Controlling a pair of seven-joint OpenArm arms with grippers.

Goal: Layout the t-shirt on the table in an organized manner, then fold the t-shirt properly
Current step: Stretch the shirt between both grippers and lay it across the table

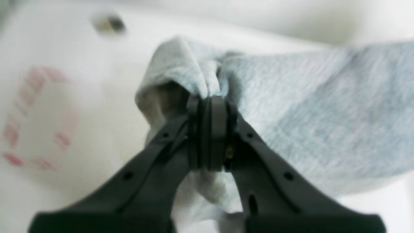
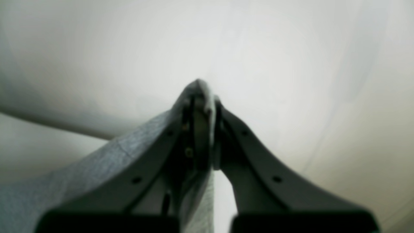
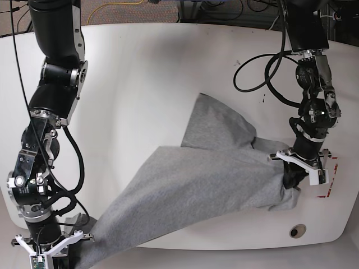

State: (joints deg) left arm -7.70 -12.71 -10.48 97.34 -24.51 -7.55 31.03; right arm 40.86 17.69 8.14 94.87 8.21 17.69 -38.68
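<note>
beyond the far edge lies a dim floor strewn with black cables [image 3: 224, 10] and a yellow cord [image 3: 120, 7].

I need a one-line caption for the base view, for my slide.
Both grippers, left and right, pinch the grey t-shirt, stretching it across the white table.

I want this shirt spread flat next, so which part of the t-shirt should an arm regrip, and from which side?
Probably the loose pointed flap of the t-shirt lying flat on the table. Come from above at its far tip: the fabric there is single, bare and unpinched, while the left gripper and right gripper are already shut on bunched corners at either end, stretching the cloth between them.
</note>
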